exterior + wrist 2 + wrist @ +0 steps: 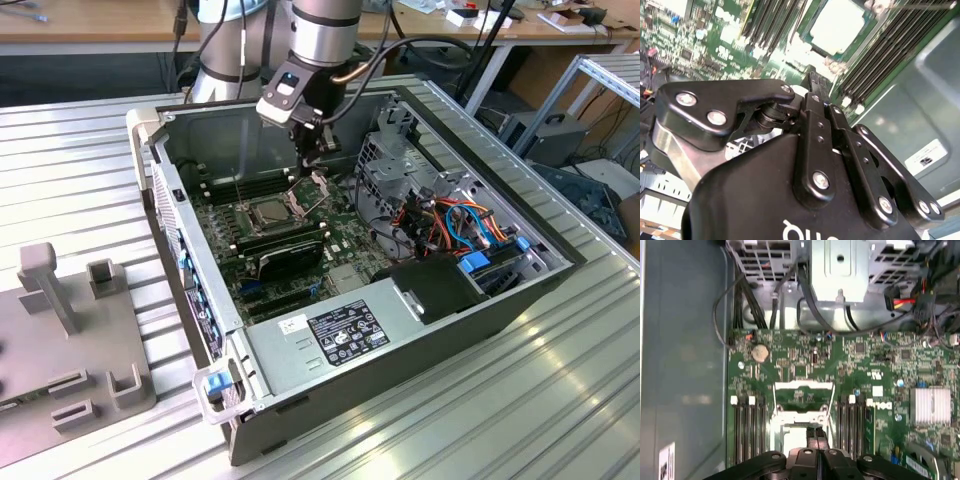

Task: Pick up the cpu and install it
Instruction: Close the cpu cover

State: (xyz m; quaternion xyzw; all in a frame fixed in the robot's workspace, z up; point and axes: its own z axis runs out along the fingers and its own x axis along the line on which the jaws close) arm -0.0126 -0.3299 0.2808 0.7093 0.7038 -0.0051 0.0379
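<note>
While the arm hangs inside the case: judged from how things lie, the cpu (272,211) is set in its socket and the socket is not yet clamped over it.
surface (80,150): ribbed metal, carrying a grey fixture block (70,340) at the exterior view's left, well apart from the work.
computer case (150,135): lying on its side with the panel off, so the motherboard (345,225) faces up and can be reached from above.
cpu: flat in the socket near the board's middle, silver top up, between rows of memory slots (747,425); nothing grips it.
socket frame (318,186): tilted up on its hinge just beside the chip, which leaves the socket uncovered.
tool (310,165): fingers pressed together with nothing between them, tips low by the raised frame, near the chip but apart from it; whether they touch the frame I cannot tell.
black card (290,262): lying along the board just beside the socket.
drive cage (400,165): at the exterior view's right with loose cables (460,220), away from the arm.
</note>
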